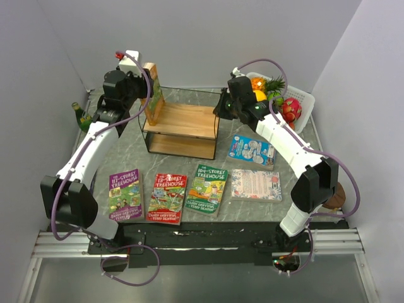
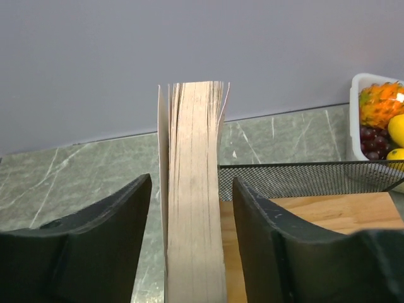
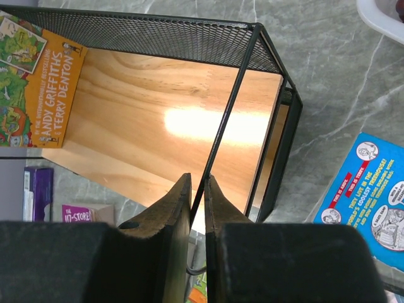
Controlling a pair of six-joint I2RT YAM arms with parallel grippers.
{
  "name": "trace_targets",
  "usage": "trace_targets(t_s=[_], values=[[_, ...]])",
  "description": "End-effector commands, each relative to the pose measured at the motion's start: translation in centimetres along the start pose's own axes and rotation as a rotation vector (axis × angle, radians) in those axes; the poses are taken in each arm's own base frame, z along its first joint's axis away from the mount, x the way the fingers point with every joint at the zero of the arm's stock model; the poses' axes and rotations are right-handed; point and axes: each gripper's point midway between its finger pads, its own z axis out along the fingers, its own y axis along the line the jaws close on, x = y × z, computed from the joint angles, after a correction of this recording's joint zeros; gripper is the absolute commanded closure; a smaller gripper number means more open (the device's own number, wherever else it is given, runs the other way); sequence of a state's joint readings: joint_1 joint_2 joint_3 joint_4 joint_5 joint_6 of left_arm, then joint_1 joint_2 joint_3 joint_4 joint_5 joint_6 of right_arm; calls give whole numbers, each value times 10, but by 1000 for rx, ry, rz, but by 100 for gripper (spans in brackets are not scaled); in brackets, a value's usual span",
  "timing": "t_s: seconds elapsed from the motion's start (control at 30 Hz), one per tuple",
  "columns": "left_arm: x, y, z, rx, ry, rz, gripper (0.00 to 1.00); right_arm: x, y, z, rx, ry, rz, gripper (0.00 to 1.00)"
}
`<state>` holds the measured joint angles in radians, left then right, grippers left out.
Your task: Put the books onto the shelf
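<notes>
An orange book point(image 1: 153, 88) stands upright at the left end of the shelf's point(image 1: 189, 120) top board. The left gripper point(image 2: 192, 183) straddles it, fingers point(image 2: 107, 233) apart, a gap on each side. The right gripper point(image 3: 197, 178) is pinched on the shelf's wire frame. On the table point(image 1: 126, 154) in front lie a purple book point(image 1: 125, 192), red book point(image 1: 167, 197), green book point(image 1: 207, 187), pink book point(image 1: 255, 185) and blue book point(image 1: 250, 150)

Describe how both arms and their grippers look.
Left arm and right arm match: white tubular links with black joint housings, each trailed by a loose purple cable. Left gripper and right gripper have matte black, wedge-shaped fingers tapering to blunt tips. No markings legible.
</notes>
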<state>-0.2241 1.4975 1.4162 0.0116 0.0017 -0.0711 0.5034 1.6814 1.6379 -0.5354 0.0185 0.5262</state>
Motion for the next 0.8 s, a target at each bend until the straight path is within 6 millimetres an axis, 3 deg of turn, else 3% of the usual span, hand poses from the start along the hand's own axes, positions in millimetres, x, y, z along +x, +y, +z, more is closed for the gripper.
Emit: trace_targets(t_s=[0.0,0.13,0.33,0.6,0.77], values=[[-25,4,-8,-40,-55,-8,37,27,-4,-14,8,100,-65,90],[-38,6,-19,-52,-83,-5,33,26,-6,-16,14,98,-61,83],[-57,8,-31,-62,-123,-2,29,26,-6,-25,14,89,-56,45],[-70,7,-48,-71,-136,-2,28,17,-9,-43,33,51,-51,32],[-88,12,-68,-116,-168,0,27,11,-8,-65,24,22,-46,26]])
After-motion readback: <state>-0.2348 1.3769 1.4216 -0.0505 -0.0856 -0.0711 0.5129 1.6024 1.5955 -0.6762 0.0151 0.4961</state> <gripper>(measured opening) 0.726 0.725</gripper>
